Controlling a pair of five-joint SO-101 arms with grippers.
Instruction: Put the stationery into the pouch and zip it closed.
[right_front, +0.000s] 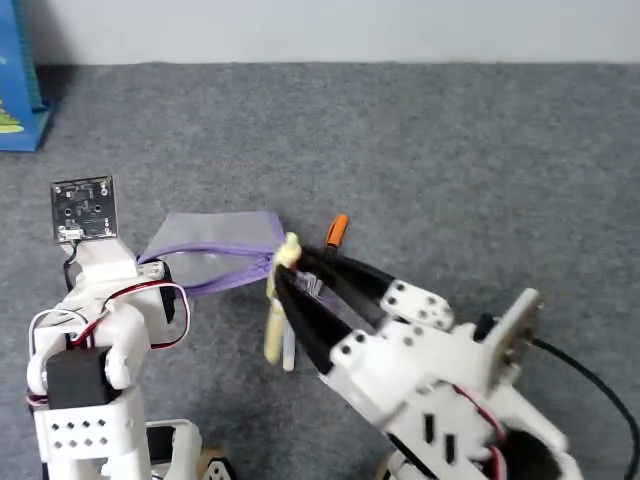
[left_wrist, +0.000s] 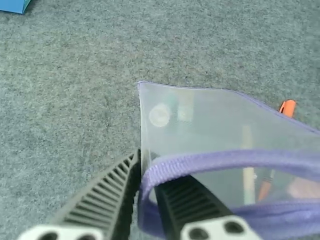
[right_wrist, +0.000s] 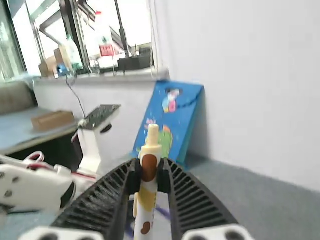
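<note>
Left hand (left_wrist: 144, 172) is pinching the pouch (right_front: 215, 238) by its purple rim. Right hand (right_wrist: 150, 172) grips a spotted cream pen (right_wrist: 148, 167) at the pouch's mouth. Orange pen (right_front: 337, 231) sits just beside the pouch.

White plastic arms (right_front: 100, 330) carry black ribbed jaws, black motors (right_front: 75, 378) and red-white cables (right_front: 150, 288).
</note>
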